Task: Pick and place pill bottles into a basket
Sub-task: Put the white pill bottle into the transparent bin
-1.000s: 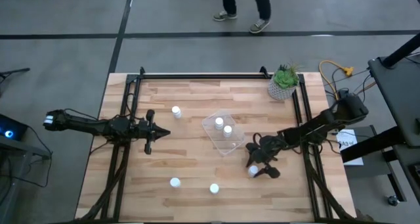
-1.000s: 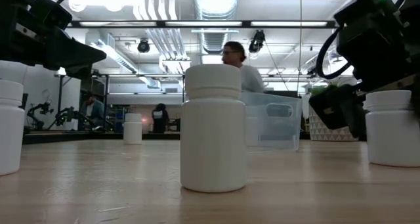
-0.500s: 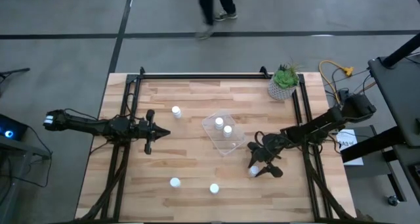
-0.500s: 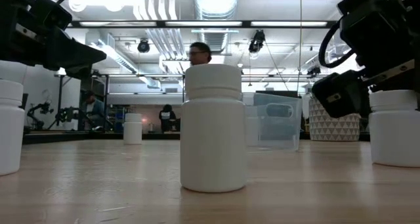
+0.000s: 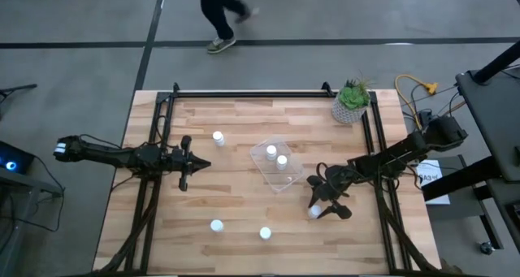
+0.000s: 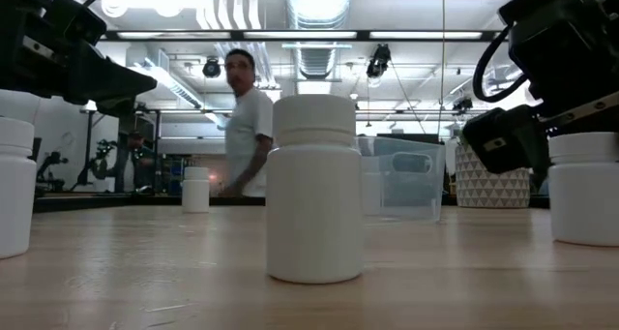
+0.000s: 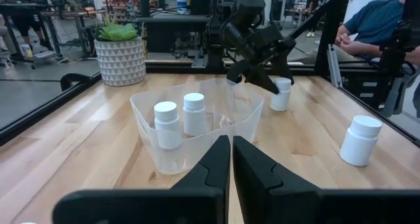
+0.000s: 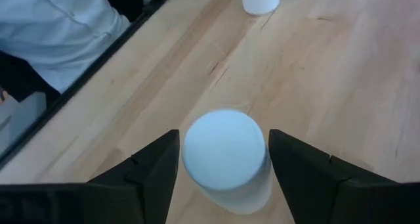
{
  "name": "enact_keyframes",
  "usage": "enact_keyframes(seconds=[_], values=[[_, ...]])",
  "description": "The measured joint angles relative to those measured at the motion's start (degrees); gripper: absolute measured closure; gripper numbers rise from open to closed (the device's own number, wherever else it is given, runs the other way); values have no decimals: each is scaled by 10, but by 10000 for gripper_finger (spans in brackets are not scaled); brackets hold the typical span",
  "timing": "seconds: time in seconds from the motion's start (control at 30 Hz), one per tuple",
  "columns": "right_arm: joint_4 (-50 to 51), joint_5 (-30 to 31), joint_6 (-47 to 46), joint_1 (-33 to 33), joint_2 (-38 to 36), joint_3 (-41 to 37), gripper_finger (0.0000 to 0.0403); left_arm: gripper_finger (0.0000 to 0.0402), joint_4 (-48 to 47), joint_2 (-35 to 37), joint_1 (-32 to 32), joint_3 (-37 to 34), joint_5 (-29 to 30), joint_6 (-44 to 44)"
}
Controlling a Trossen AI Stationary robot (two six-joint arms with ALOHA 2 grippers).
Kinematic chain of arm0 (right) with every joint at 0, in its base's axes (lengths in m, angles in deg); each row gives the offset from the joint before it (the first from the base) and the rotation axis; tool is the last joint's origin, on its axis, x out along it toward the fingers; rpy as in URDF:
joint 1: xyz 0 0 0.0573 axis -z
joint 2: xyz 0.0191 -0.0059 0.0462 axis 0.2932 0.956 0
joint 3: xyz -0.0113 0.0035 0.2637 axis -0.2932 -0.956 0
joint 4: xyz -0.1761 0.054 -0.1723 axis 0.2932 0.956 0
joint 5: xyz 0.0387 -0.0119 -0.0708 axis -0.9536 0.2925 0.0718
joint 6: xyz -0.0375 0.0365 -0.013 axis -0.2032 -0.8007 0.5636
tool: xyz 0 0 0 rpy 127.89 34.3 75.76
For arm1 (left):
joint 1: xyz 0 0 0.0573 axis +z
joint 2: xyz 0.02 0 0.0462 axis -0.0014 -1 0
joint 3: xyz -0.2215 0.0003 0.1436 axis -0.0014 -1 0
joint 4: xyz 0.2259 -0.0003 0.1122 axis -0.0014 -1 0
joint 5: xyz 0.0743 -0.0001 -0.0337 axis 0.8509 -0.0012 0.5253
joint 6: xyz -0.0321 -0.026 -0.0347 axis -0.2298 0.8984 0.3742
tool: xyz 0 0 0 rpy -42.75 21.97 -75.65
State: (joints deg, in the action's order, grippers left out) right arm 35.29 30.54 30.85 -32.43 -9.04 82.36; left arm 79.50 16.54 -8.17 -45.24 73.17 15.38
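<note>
Several small white pill bottles show. Two stand inside the clear basket [image 5: 276, 165] at the table's middle, also seen in the left wrist view [image 7: 197, 129]. One bottle [image 5: 218, 137] stands left of the basket, and two [image 5: 216, 225] [image 5: 265, 233] stand near the front edge. My right gripper [image 5: 323, 205] is open over another bottle [image 8: 224, 157], one finger on each side of its cap with a small gap at both. That bottle stands upright on the table [image 6: 585, 190]. My left gripper [image 5: 197, 165] waits shut and empty left of the basket [image 7: 231, 152].
A pale patterned pot with a green plant [image 5: 351, 102] stands at the far right corner. Dark frame rails run along the table's left [image 5: 158, 147], right [image 5: 375, 147] and far edges. A person [image 5: 218, 17] walks on the floor beyond the far edge.
My right gripper has risen a little while staying open around the bottle near the front right. The person beyond the far edge has walked toward the left.
</note>
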Motion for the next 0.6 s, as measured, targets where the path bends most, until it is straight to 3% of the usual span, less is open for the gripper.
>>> enact_keyframes(seconds=[0.37,0.6], values=[[16,11,42,0,0,0,183,402,1,0,0,0,0,0],[17,12,60,0,0,0,236,402,1,0,0,0,0,0]])
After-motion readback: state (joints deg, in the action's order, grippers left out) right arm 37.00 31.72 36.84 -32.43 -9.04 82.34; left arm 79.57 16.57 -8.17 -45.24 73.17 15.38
